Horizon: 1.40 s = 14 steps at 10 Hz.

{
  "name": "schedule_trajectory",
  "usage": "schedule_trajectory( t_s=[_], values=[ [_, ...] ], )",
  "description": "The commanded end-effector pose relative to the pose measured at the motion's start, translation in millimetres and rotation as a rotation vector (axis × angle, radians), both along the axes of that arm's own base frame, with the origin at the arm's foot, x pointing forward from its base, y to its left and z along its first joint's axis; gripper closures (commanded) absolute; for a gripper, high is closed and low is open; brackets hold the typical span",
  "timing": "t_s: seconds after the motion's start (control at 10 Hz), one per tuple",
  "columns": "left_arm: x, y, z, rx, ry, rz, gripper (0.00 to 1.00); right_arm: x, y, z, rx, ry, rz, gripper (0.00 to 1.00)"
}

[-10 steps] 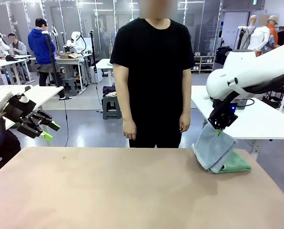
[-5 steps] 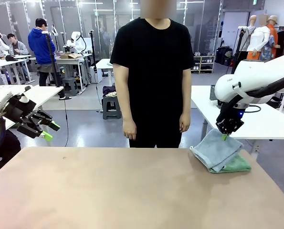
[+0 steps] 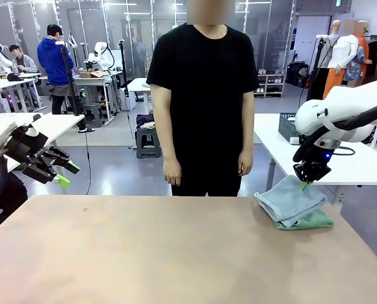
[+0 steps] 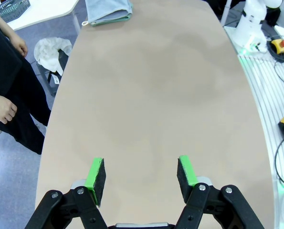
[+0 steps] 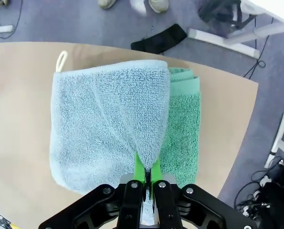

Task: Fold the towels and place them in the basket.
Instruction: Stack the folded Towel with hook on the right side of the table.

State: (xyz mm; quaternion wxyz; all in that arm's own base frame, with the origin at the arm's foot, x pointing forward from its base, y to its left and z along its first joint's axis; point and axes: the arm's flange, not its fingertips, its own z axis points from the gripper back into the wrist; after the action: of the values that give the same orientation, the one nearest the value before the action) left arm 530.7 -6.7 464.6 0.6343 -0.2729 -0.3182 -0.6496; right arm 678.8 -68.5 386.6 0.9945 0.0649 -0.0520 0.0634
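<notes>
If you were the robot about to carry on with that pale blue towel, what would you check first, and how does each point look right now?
1. Right gripper shut on a pinched fold of the pale grey-blue terry towel: ok.
2. Grey-blue towel lies over the mint green terry towel; green one not caught in the jaws: ok.
3. Left gripper open, holding nothing, raised off the beige table: ok.
4. The person's hands hang at the sides, away from the towels: ok.
5. Dark mesh basket on the white table behind; whether it is within reach: cannot tell.
</notes>
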Motion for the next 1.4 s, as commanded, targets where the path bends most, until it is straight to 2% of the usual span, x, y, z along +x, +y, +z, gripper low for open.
schedule_trajectory(
  t_s=[0.0, 0.3, 0.4, 0.5, 0.6, 0.7, 0.8, 0.9, 1.0, 1.1, 1.2, 1.3],
  values=[
    [0, 0, 0, 0.002, -0.004, 0.001, 0.24, -6, -10, -6, 0.043, 0.005, -0.061, 0.94],
    [0, 0, 0, 0.002, -0.004, 0.001, 0.24, -9, -26, -14, 0.057, 0.006, -0.11, 0.94],
    [0, 0, 0, 0.002, -0.004, 0.001, 0.24, -9, -28, -14, 0.055, 0.007, -0.12, 0.74],
    [0, 0, 0, 0.002, -0.004, 0.001, 0.24, -8, -28, -14, 0.049, 0.002, -0.114, 0.74],
    [0, 0, 0, 0.002, -0.004, 0.001, 0.24, -7, -28, -13, 0.048, -0.006, -0.108, 0.54],
    [0, 0, 0, 0.002, -0.004, 0.001, 0.24, -6, -27, -10, 0.047, -0.01, -0.102, 0.72],
    [0, 0, 0, 0.002, -0.004, 0.001, 0.24, -6, -27, -7, 0.039, -0.01, -0.097, 0.34],
    [0, 0, 0, 0.002, -0.004, 0.001, 0.24, -9, -27, -1, 0.016, -0.017, -0.083, 0.52],
    [0, 0, 0, 0.002, -0.004, 0.001, 0.24, -18, -23, 14, -0.013, -0.008, -0.073, 0.14],
    [0, 0, 0, 0.002, -0.004, 0.001, 0.24, -40, -19, 43, -0.049, -0.019, -0.054, 0.43],
    [0, 0, 0, 0.002, -0.004, 0.001, 0.24, -67, -15, 75, -0.062, -0.044, -0.04, 0.0],
    [0, 0, 0, 0.002, -0.004, 0.001, 0.24, -101, -8, 112, -0.086, -0.076, -0.055, 0.0]
  ],
)
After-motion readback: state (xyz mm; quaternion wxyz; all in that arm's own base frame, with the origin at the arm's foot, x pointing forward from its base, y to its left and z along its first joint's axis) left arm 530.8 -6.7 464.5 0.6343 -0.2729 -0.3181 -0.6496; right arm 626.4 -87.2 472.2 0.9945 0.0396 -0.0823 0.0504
